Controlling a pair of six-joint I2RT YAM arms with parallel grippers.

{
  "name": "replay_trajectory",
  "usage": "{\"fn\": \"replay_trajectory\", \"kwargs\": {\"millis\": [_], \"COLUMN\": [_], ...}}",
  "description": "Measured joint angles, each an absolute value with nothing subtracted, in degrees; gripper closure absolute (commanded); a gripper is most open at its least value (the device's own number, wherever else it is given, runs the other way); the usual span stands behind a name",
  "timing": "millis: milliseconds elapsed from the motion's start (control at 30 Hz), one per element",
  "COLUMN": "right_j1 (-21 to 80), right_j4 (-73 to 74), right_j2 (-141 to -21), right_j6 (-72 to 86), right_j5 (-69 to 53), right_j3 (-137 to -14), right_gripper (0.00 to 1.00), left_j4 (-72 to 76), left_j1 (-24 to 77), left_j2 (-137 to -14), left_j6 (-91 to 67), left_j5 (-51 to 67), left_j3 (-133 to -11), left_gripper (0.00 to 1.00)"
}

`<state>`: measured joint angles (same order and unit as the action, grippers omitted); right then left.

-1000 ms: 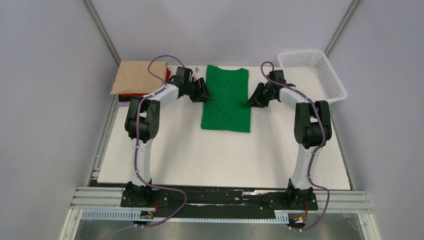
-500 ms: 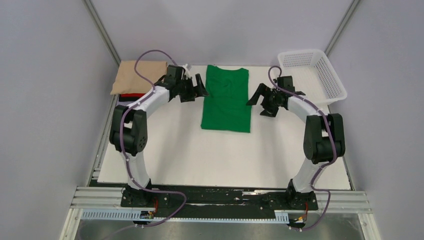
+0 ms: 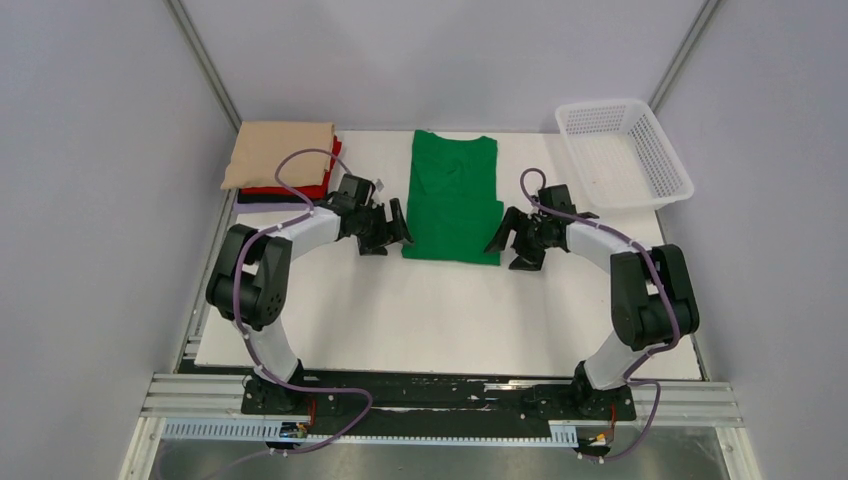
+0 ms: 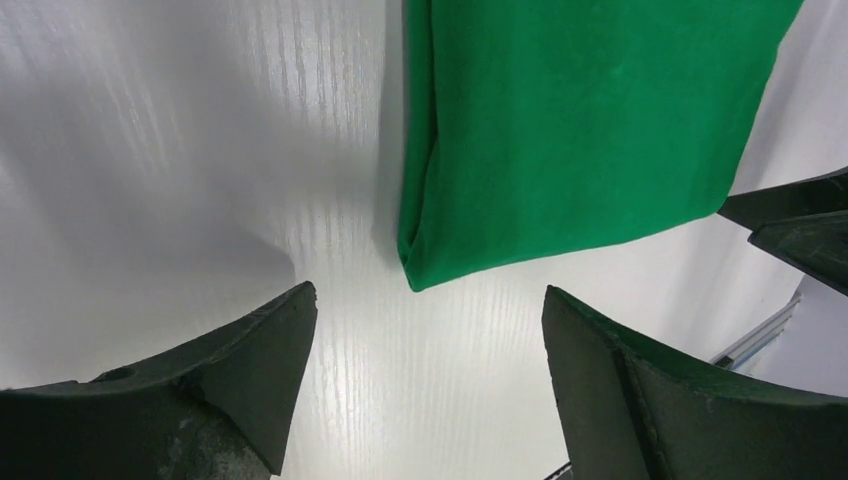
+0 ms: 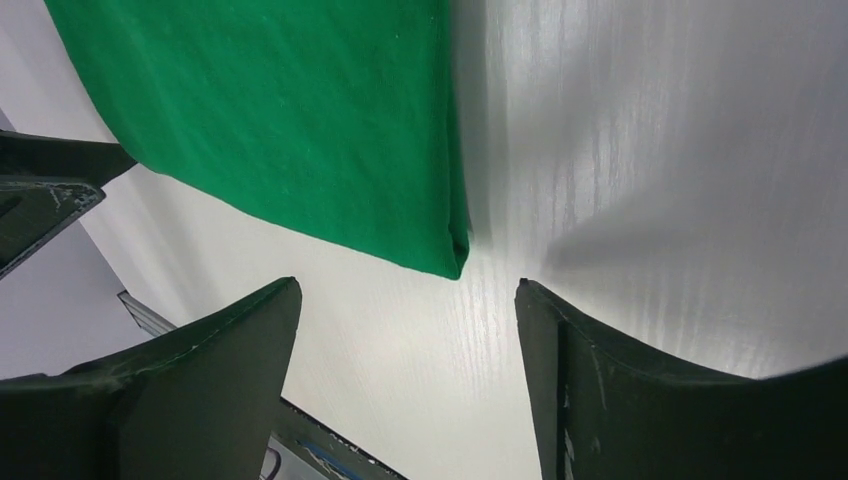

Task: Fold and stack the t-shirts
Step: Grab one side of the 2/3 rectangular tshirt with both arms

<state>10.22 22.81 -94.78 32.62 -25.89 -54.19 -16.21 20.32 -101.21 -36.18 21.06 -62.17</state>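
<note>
— Item one, left gripper [image 4: 430, 305]: state of jaws?
— Spread wide, nothing held. Just ahead of the gap, apart from both fingers, lies the near left corner of the green shirt [image 4: 580, 130], its folded edge showing. It lies flat on the white table [image 3: 440, 310].

— Item two, right gripper [image 5: 408, 300]?
— Matching entry. Jaws spread, empty. The shirt's near right corner lies just ahead of the gap and touches neither finger.

— How does the shirt lie between the two?
— It is folded to a long narrow strip. The hem end is level with the jaws and the collar end is well beyond them. One gripper sits just beside each near corner, and the two face each other across the cloth.

— Outward of the left jaws?
— Well apart and farther back, one on another: tan shirt [image 3: 280, 152] on top, red shirt [image 3: 296, 190] under it, dark shirt below that, lavender shirt at the bottom, only its edge showing.

— Outward of the right jaws?
— White mesh basket [image 3: 662, 142], well apart, at the far corner of the table.
</note>
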Motion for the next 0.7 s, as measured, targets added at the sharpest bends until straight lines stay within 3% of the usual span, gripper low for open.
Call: {"fn": "replay_trajectory", "kwargs": {"millis": [133,333,533,567,633,700], "right_j1": [11.16,11.92,11.99,11.99,12.03,12.12], "right_j4": [21.87,21.28,19.97,19.75,19.33,18.85], "right_j2": [-95.96,-98.94,-100.14,-100.25,-100.47,-101.06], "right_j6": [32.93,33.32,33.71,33.82,33.93,34.06], "right_j5": [-24.73,-23.46,-23.59,-23.62,-23.42,-23.22], "right_j3": [-54.19,-54.22,-54.30,-54.30,-54.30,-54.35], "right_gripper": [0.44,0.57,0.69,0.72,0.88,0.99], "left_j4": [-15.77,-14.31,-13.41,-13.28,-12.99,-12.80], "left_j1": [21.26,22.24,22.48,22.46,22.48,22.48], "left_j2": [-103.35,-105.43,-107.79,-108.05,-108.53,-108.90], "left_j6": [-36.95,-37.71,-38.30,-38.28,-38.15,-38.41], "left_j5": [21.17,22.02,23.14,23.35,23.40,23.68], "left_j3": [-62.17,-62.30,-63.48,-63.55,-63.57,-63.64], "left_gripper": [0.31,0.45,0.70,0.78,0.97,1.00]}}
